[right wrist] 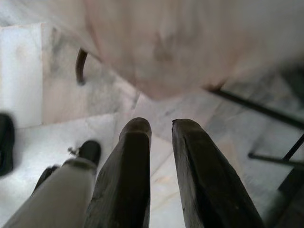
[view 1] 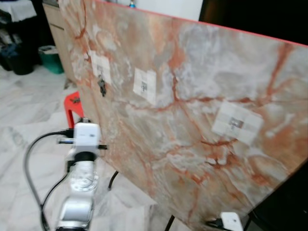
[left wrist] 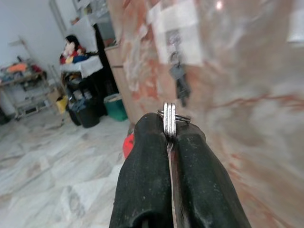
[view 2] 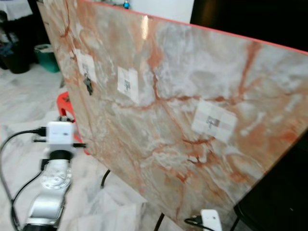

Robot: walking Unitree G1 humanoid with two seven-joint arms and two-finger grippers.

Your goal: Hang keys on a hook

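Marble-patterned board (view 1: 202,110), veined in orange and grey with a thin red top edge, stands upright on dark metal legs over a pale marble floor (view 1: 24,144). You see three pale patches taped to it, each with a small hook. The far patch (view 1: 100,67) already carries a dark key (view 1: 101,86) hanging down; the middle patch (view 1: 145,85) and the near patch (view 1: 237,122) hold only their bare hooks.

Your left gripper (left wrist: 169,135) has its two black fingers pressed together on a silver key ring (left wrist: 169,118), which pokes out just past the fingertips. Beyond those tips, a little ahead, hangs the dark key on the far patch; the ring is near the board but not touching it. In the head view your left arm (view 1: 82,178) reaches up beside the board's far end.

Your right gripper (right wrist: 161,137) hangs low with its fingers a little apart and nothing between them; below the tips you see floor tiles and the board's legs.

Past the board's far end stand a red stool (view 1: 72,106), a green bin (view 1: 50,58), a black bin (left wrist: 88,114) and cluttered shelves (left wrist: 28,90).
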